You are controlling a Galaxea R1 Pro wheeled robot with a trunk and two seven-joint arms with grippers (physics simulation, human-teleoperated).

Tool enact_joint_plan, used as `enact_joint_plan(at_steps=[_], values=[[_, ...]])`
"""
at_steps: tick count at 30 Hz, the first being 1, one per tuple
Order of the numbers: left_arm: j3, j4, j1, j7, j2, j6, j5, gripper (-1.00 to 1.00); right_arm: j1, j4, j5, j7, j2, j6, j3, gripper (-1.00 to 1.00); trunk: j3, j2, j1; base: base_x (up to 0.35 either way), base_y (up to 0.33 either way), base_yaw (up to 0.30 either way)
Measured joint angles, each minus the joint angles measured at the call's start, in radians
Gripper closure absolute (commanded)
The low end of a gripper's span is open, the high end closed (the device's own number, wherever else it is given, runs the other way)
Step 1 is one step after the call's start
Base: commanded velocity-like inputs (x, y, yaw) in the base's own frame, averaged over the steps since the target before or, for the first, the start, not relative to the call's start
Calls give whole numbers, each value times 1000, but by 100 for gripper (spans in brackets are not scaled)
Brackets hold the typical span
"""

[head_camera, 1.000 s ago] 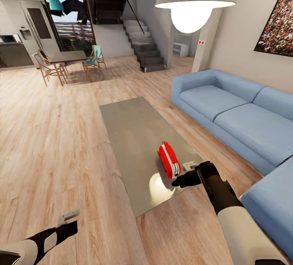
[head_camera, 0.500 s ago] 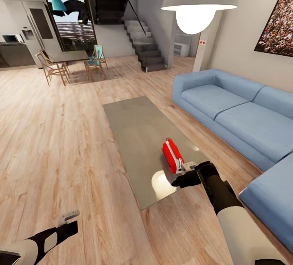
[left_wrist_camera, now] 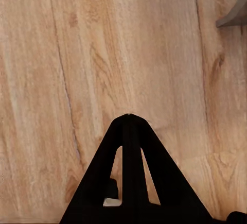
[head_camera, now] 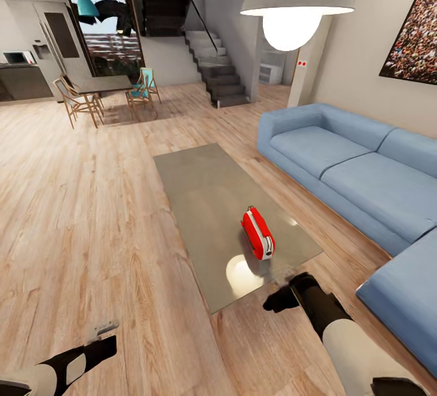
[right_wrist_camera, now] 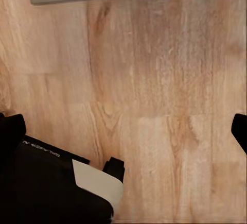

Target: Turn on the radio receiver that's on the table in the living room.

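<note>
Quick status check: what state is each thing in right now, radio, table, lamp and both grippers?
radio receiver: upright on the table, untouched
table: carries the radio near its near end
pendant lamp: lit
left gripper: shut, over bare floor
right gripper: off the table's near edge, apart from the radio; jaw state unclear

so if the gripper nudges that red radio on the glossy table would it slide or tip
The small red rounded radio receiver looks rigid, standing narrow and upright, so a high push could tip it. The long glossy grey-beige coffee table looks smooth, so a low nudge would probably slide it.
</note>
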Motion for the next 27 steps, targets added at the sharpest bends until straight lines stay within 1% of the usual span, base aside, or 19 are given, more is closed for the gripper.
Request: enact_joint_plan(at_steps=[2, 3, 6, 7, 8, 9, 11, 12, 14, 15, 17, 18, 19, 21, 23, 24, 26, 27], values=[[-1, 0, 24, 0, 6, -4, -1, 100, 0, 144, -1, -89, -15, -123, 0, -100, 0, 0, 0, 0, 0, 0], [-1, 0, 31, 1, 7, -6, -1, 100, 0, 185, -2, -115, -19, -158, 0, -100, 0, 0, 0, 0, 0, 0], [-4, 1, 87, 1, 23, -17, -1, 100, 1, 427, -4, -268, -53, -373, 0, -100, 0, 0, 0, 0, 0, 0], [-5, 1, 99, 1, 26, -19, -1, 100, 0, 469, -5, -292, -60, -411, 0, -100, 0, 0, 0, 0, 0, 0], [-6, 1, 122, 1, 31, -21, -1, 100, 1, 535, -6, -334, -73, -480, 0, -100, 0, 0, 0, 0, 0, 0], [-7, 1, 144, 1, 34, -22, -1, 100, 4, 579, -8, -371, -86, -539, 0, -100, 0, 0, 0, 0, 0, 0], [-8, 1, 189, 1, 36, -25, -1, 100, 30, 623, -20, -424, -108, -613, 0, -100, 0, 0, 0, 0, 0, 0], [-8, 1, 212, 1, 36, -30, -1, 100, 53, 635, -39, -440, -116, -633, 0, -100, 0, 0, 0, 0, 0, 0], [-8, 1, 253, 1, 35, -47, -1, 100, 102, 645, -101, -457, -125, -655, -1, -100, 0, 0, 0, 0, 0, 0], [-8, 1, 264, 1, 35, -53, -1, 100, 114, 647, -119, -460, -127, -659, 0, -100, 0, 0, 0, 0, 0, 0], [-18, 1, 306, 1, 35, -83, -2, 100, 156, 650, -172, -465, -129, -679, 0, -100, 0, 0, 0, 0, 0, 0], [-30, 1, 329, 0, 35, -106, -7, 100, 176, 651, -188, -467, -128, -687, 1, -100, 0, 0, 0, 0, 0, 0], [-37, 1, 341, 0, 34, -119, -12, 100, 186, 651, -194, -467, -127, -690, 1, -100, 0, 0, 0, 0, 0, 0], [-64, 1, 386, -2, 32, -173, -42, 100, 227, 652, -207, -468, -121, -696, 1, -100, 0, 0, 0, 0, 0, 0], [-77, 2, 432, -3, 27, -216, -88, 100, 264, 653, -213, -469, -105, -699, 1, -100, 0, 0, 0, 0, 0, 0], [-78, 2, 443, -3, 25, -223, -101, 100, 272, 652, -214, -469, -100, -700, 1, -100, 0, 0, 0, 0, 0, 0], [-82, 1, 471, -2, 20, -241, -153, 100, 297, 653, -215, -469, -81, -700, 1, -100, 0, 0, 0, 0, 0, 0], [-82, 1, 475, -2, 19, -243, -164, 100, 301, 653, -215, -469, -77, -701, 1, -100, 0, 0, 0, 0, 0, 0]])
